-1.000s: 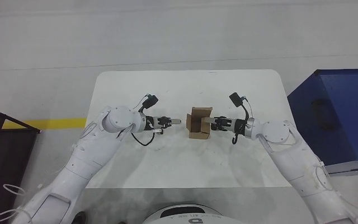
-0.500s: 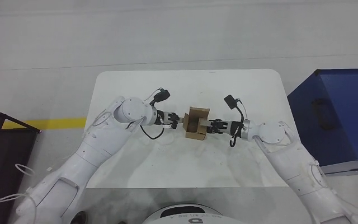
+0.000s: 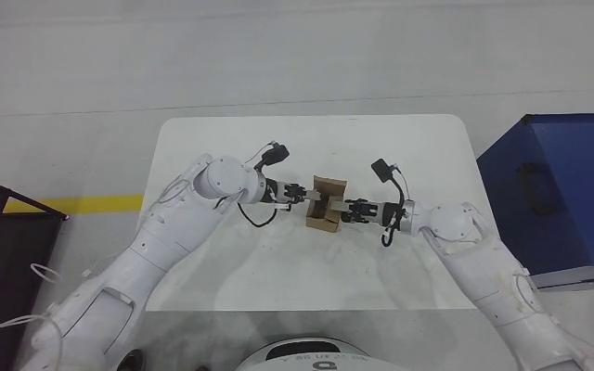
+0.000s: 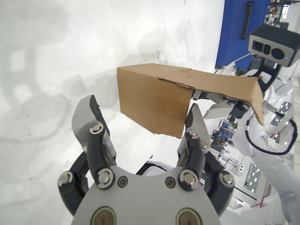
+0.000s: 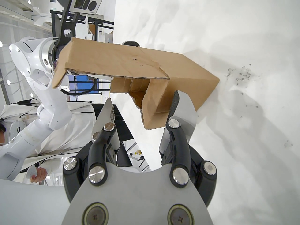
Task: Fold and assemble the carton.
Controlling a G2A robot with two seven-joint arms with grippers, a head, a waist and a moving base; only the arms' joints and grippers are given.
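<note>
White worktop [image 3: 390,148] on a pale grey floor [image 3: 278,56]. Yellow stripe [image 3: 93,203] beyond its left edge; blue cabinet [image 3: 543,195] beyond its right edge.

Matt brown corrugated cardboard carton [image 4: 152,104], rough at torn edges; smooth, faintly scuffed white table [image 4: 70,36].

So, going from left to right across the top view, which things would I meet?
yellow floor stripe → left claw → carton → right claw → blue container
</note>
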